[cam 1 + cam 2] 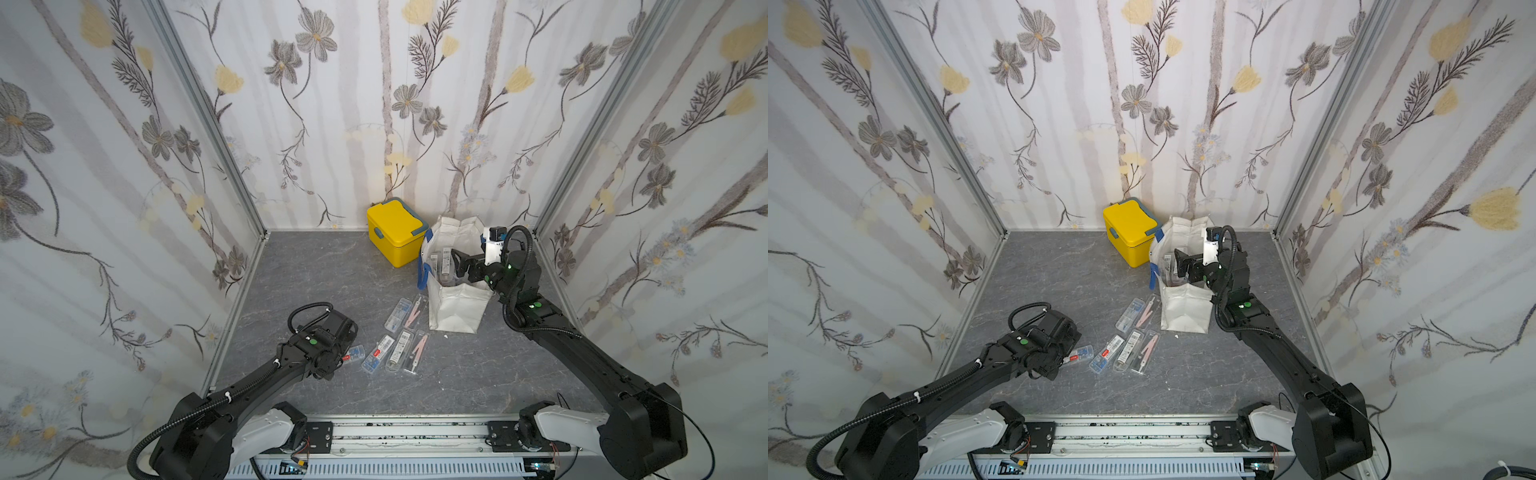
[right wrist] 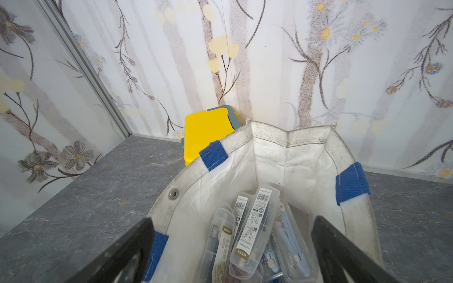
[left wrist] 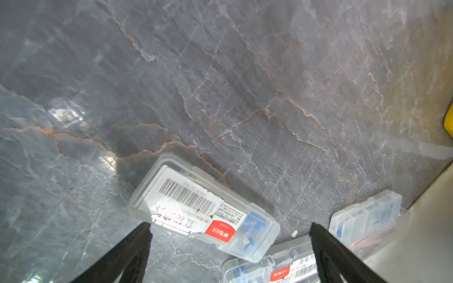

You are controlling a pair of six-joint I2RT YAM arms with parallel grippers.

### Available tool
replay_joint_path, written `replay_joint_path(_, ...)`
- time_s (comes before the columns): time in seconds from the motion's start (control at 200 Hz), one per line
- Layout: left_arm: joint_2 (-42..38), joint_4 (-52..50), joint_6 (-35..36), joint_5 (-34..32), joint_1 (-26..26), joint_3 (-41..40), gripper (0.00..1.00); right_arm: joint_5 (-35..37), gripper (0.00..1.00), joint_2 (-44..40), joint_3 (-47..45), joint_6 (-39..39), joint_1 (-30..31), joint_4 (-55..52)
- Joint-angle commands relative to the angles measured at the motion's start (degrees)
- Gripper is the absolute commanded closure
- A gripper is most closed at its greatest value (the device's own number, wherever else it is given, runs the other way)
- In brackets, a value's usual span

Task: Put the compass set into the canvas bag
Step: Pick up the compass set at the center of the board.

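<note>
The off-white canvas bag (image 1: pixel 457 309) (image 1: pixel 1185 311) with blue handles stands open at the back right. Several clear compass set cases (image 2: pixel 255 220) stand inside it. My right gripper (image 1: pixel 457 266) (image 2: pixel 234 224) hovers open over the bag's mouth, holding nothing. More compass set cases (image 1: pixel 399 351) (image 1: pixel 1129 351) lie flat on the grey table in front of the bag. My left gripper (image 3: pixel 230 232) is open low over the leftmost case (image 3: pixel 203 213) (image 1: pixel 356 353), one finger on each side, not closed on it. A further case (image 3: pixel 269 269) lies by one finger.
A yellow lidded box (image 1: pixel 395 232) (image 1: pixel 1129 232) (image 2: pixel 206 132) stands against the back wall, touching the bag's left side. Floral walls close in the back and both sides. A metal rail (image 1: pixel 407 432) runs along the front edge.
</note>
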Motion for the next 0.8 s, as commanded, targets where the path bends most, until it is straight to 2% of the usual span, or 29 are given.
replay_joint_path(0.0, 1.9, 1.4, -4.8, 0.7, -0.3, -0.9, 0.00, -1.0, 0.01, 0.3, 0.2, 0.2, 0.0, 3.0)
replay_joint_path(0.23, 4.5, 5.1, -4.9, -2.5, -0.6, -0.3, 0.00, -1.6, 0.01, 0.3, 0.2, 0.4, 0.0, 3.2)
replay_joint_path(0.43, 7.8, 8.1, -2.0, -2.1, -0.2, 1.1, 0.00, -2.0, 0.00, 0.2, 0.2, 0.5, 0.0, 3.5)
replay_joint_path(0.664, 12.8, 10.3, 5.0, -4.5, 2.2, 4.5, 0.00, -3.9, 0.01, 0.4, 0.1, 1.6, 0.0, 4.3)
replay_joint_path(0.799, 16.8, 11.3, 10.9, -3.6, 4.0, 7.5, 0.04, -3.9, 0.00, 0.3, 0.0, 1.8, 0.0, 4.4)
